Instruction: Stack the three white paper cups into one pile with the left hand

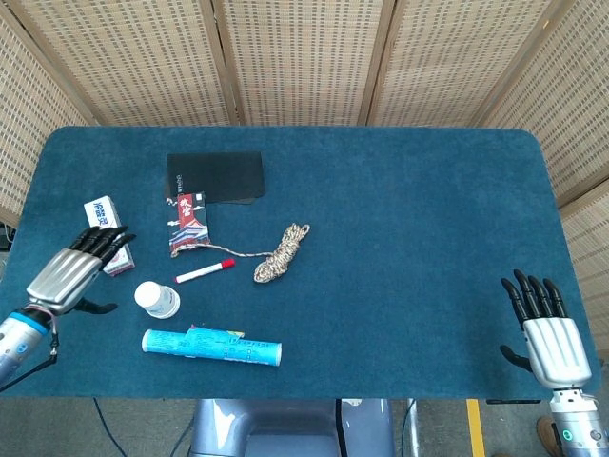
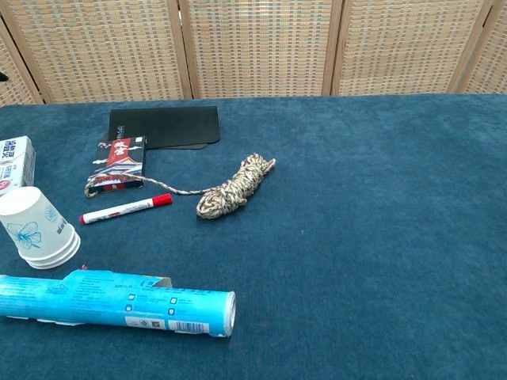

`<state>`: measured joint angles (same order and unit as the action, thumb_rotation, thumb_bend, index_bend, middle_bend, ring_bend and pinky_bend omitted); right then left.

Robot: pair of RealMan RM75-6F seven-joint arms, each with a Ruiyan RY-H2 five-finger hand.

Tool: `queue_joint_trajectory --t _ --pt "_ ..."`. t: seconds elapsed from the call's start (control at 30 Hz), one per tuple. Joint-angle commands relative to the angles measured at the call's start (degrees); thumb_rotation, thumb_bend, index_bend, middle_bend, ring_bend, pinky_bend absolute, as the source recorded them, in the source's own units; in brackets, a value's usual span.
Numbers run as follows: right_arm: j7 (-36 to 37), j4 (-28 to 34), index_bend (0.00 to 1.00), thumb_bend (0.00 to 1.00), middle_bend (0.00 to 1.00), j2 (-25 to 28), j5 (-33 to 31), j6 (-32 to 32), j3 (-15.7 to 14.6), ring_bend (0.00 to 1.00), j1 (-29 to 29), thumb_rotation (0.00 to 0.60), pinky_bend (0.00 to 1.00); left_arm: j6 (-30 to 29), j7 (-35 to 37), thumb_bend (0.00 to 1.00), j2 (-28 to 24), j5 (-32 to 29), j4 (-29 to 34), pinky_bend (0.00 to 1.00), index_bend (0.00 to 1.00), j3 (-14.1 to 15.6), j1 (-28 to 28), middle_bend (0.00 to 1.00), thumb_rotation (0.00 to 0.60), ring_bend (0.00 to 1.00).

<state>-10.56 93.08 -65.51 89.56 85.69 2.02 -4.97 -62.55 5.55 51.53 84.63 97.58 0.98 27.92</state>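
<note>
Stacked white paper cups (image 2: 36,229), nested upside down into one pile with a blue flower printed on the outer one, standing on the blue desk (image 1: 400,238) just off the tip of the left hand's thumb, apart from it. Left hand (image 1: 68,274) held flat, fingers stretched out and apart, gripping nothing, fingertips over the near edge of a small white carton (image 1: 107,221). On the far side of the pile from those fingers, a red-capped marker (image 1: 205,270), then a coil of speckled rope (image 1: 279,253) whose loose end runs back to a red patterned packet (image 1: 188,223); past that packet, a black pouch (image 1: 215,176). Nearer the desk's front edge than the pile, a long light-blue tube (image 2: 119,300) lying on its side. Well apart at the opposite front corner, right hand (image 1: 549,333) flat above the desk edge, fingers straight and slightly spread, empty.
</note>
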Motion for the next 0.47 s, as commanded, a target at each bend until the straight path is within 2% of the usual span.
queue_joint_trajectory --t 0.03,0.1,0.2,0.33,0.47 --pt "0.5 -0.8 0.00 0.00 0.00 -0.2 -0.3 -0.2 0.2 0.00 -0.1 0.600 0.00 -14.2 -7.3 0.00 5.1 -4.2 -1.7 0.00 0.00 -0.1 -10.3 0.00 0.600 0.00" --pt "1.2 -1.5 0.00 0.00 0.00 -0.4 -0.3 0.0 0.4 0.00 -0.2 0.600 0.00 -20.3 -8.8 0.00 7.9 -5.1 -0.7 0.00 0.00 0.4 -14.8 0.00 0.600 0.00" --pt "1.7 -2.2 0.00 0.00 0.00 -0.6 0.3 0.3 0.4 0.00 -0.2 0.600 0.00 -24.6 -10.3 0.00 10.1 -4.9 -0.6 0.00 0.00 0.4 -17.7 0.00 0.600 0.00" --pt "2.3 -2.4 0.00 0.00 0.00 -0.5 0.8 0.6 0.3 0.00 -0.2 0.600 0.00 -27.3 -11.1 0.00 11.3 -4.5 -0.6 0.00 0.00 0.3 -19.8 0.00 0.600 0.00" --pt "2.7 -2.2 0.00 0.00 0.00 -0.3 1.2 1.2 0.2 0.00 0.0 0.600 0.00 -26.9 -10.6 0.00 11.6 -4.4 -1.4 0.00 0.00 -0.4 -20.0 0.00 0.600 0.00"
